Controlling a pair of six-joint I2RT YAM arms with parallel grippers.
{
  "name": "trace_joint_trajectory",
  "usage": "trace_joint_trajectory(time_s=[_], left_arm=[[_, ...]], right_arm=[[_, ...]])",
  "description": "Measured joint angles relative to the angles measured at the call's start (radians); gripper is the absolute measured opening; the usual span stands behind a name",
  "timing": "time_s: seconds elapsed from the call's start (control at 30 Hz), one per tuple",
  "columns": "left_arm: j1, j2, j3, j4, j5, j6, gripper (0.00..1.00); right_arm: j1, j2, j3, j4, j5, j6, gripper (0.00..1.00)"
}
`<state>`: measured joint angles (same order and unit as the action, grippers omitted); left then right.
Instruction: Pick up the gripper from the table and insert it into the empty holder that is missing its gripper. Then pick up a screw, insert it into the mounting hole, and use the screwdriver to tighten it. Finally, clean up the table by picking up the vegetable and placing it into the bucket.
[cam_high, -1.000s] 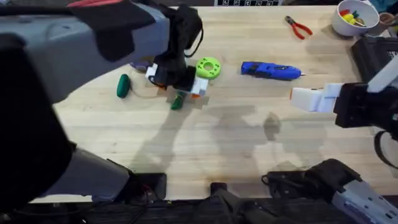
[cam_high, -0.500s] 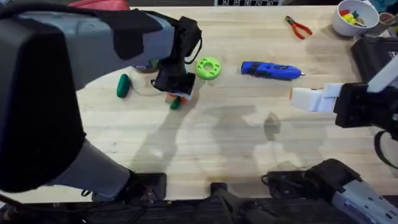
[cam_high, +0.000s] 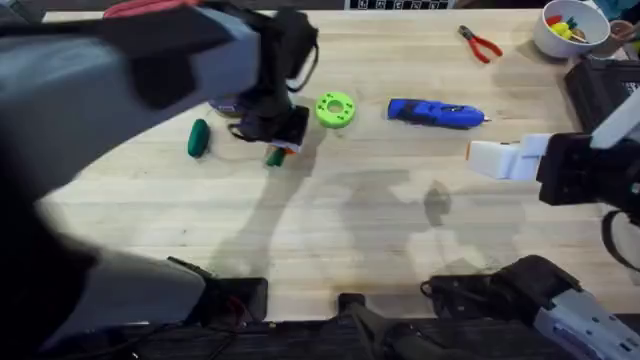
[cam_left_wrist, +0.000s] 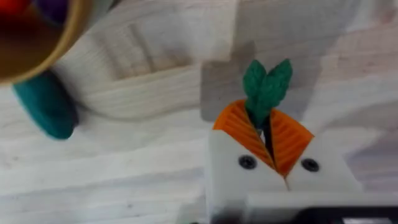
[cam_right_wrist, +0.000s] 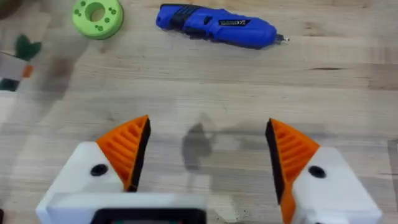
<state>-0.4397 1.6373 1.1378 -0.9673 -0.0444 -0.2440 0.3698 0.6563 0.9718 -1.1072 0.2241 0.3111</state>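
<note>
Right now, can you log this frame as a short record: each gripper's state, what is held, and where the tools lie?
left gripper: shut on the toy vegetable's green leafy top, near the bucket
right gripper: open, holds nothing, above bare table
screwdriver: blue, lying flat on the table
green disc: beside the screwdriver
pliers: red-handled, far side
white bowl: far right corner

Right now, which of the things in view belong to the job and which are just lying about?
Job in hand: leafy toy vegetable, clamped in the left gripper; bucket; blue screwdriver.

Lying about: red pliers; white bowl; green disc; green oblong toy beside the bucket, possibly another vegetable.
</note>
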Motion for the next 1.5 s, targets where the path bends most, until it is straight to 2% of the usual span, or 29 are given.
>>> trace_joint_trajectory(time_s=[0.2, 0.33, 0.47, 0.63, 0.77, 1.0, 1.2, 1.23, 1.4, 1.43, 1.5], left_arm=[[0.081, -0.187, 0.073, -0.116, -0.029, 0.013, 0.024], [0.156, -0.234, 0.176, -0.138, -0.062, 0.052, 0.024], [0.221, -0.238, 0.243, -0.044, -0.078, 0.107, 0.024], [0.293, -0.225, 0.248, 0.065, -0.083, 0.151, 0.024], [0.339, -0.165, 0.249, 0.108, -0.084, 0.162, 0.024], [0.353, -0.019, 0.249, 0.151, -0.081, 0.169, 0.024], [0.353, 0.022, 0.249, 0.164, -0.080, 0.172, 0.024], [0.353, 0.022, 0.249, 0.164, -0.081, 0.179, 0.128], [0.353, 0.022, 0.249, 0.166, -0.080, 0.179, 0.903], [0.353, 0.022, 0.249, 0.166, -0.080, 0.176, 0.965], [0.353, 0.022, 0.249, 0.160, -0.080, 0.176, 0.983]], right_arm=[[0.000, 0.000, 0.000, 0.000, 0.000, 0.000, 0.994], [0.000, 0.000, 0.000, 0.000, 0.000, 0.000, 0.994], [0.000, 0.000, 0.000, 0.000, 0.000, 0.000, 0.994], [0.000, 0.000, 0.000, 0.000, 0.000, 0.000, 0.993], [0.000, 0.000, 0.000, 0.000, 0.000, 0.000, 0.994], [0.000, 0.000, 0.000, 0.000, 0.000, 0.000, 0.993], [0.000, 0.000, 0.000, 0.000, 0.000, 0.000, 0.994], [0.000, 0.000, 0.000, 0.000, 0.000, 0.000, 0.994], [0.000, 0.000, 0.000, 0.000, 0.000, 0.000, 0.993], [0.000, 0.000, 0.000, 0.000, 0.000, 0.000, 0.994], [0.000, 0.000, 0.000, 0.000, 0.000, 0.000, 0.994]])
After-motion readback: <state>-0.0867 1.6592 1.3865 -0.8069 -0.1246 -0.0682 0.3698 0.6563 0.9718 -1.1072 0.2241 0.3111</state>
